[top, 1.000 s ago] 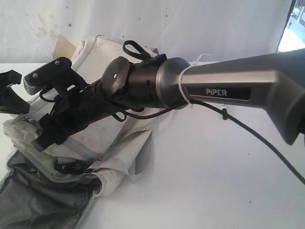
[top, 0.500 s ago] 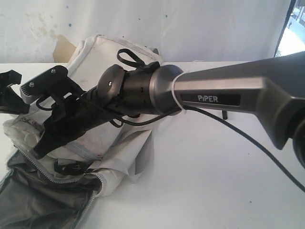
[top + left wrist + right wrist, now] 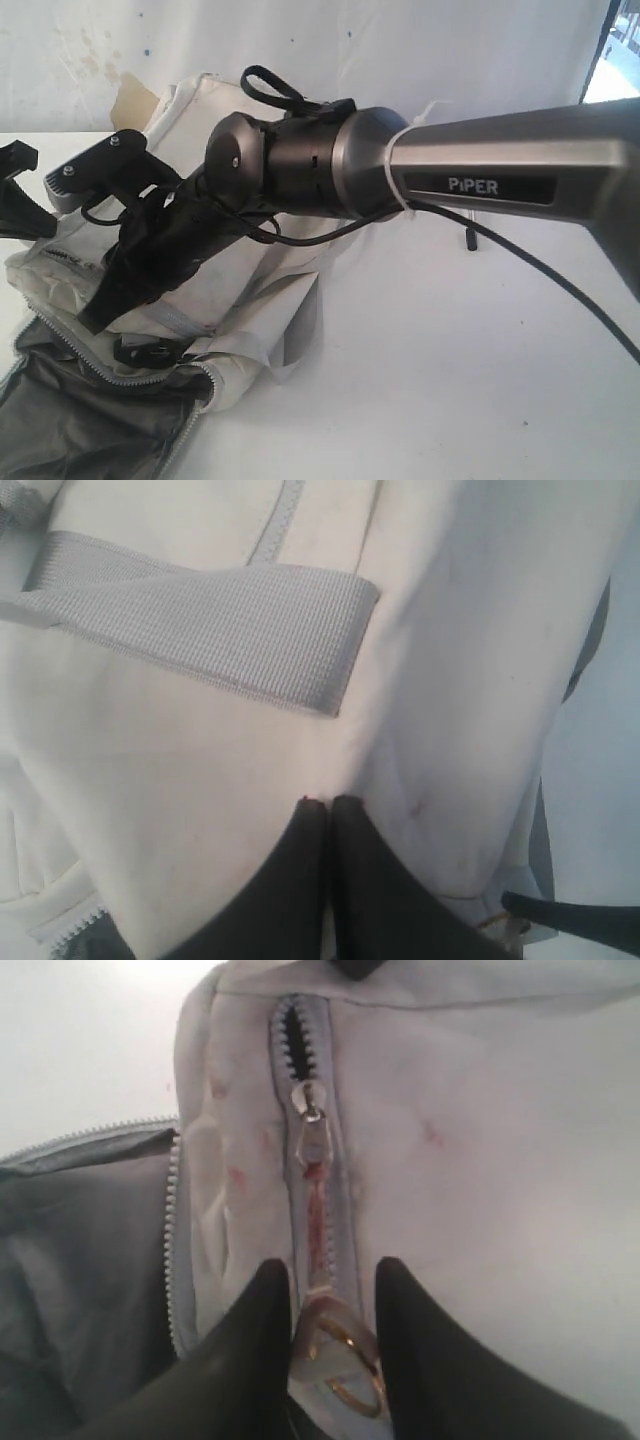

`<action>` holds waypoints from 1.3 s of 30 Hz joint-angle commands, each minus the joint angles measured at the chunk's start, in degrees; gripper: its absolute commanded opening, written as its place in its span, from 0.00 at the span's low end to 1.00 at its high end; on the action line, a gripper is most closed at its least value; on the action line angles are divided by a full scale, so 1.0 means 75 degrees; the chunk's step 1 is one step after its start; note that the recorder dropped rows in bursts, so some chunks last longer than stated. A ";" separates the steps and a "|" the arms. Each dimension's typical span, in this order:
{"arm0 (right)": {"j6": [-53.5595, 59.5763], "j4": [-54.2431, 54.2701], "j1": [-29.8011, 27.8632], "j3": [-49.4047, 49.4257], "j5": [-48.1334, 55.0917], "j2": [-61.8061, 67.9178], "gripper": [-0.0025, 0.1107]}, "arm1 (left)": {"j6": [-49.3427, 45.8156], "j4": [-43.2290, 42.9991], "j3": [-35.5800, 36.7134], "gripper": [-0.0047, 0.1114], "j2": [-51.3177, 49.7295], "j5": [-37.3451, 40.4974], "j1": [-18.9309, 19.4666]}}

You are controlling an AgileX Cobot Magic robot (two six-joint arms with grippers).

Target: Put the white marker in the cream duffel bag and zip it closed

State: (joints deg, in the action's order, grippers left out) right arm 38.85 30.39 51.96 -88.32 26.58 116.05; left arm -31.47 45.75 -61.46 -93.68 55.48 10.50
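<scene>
Right pincer (image 3: 331, 1266) clasps brassy ring pull (image 3: 336, 1346).

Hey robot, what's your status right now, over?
Left gripper shut, tips against cream duffel bag. Right gripper closed on zipper pull. White marker partly in view; main opening unzipped. No obstruction seen.

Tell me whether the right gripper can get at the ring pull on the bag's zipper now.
Likely yes: the right gripper sits on the cream duffel bag with a finger either side of the ring pull, seemingly pinching it; nothing lies between.
</scene>
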 commanded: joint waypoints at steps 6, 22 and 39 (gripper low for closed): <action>-0.2212 -0.2365 -0.0100 -0.0024 0.1628 -0.0282 0.02 | 0.0202 0.0032 -0.0031 0.04 0.0006 0.0072 0.0048; -0.4069 -0.4205 -0.1468 -0.0024 0.3288 -0.1027 0.02 | 0.1336 -0.0965 -0.0178 0.04 0.0319 0.0316 0.0807; -0.2335 -0.2237 -0.1360 -0.0024 0.3278 -0.1154 0.02 | -0.2815 0.1314 -0.0194 0.62 0.0437 0.1912 0.0807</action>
State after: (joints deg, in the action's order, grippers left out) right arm 20.60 13.31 41.72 -88.35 51.05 108.05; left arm -44.66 51.55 -62.61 -91.80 65.48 16.53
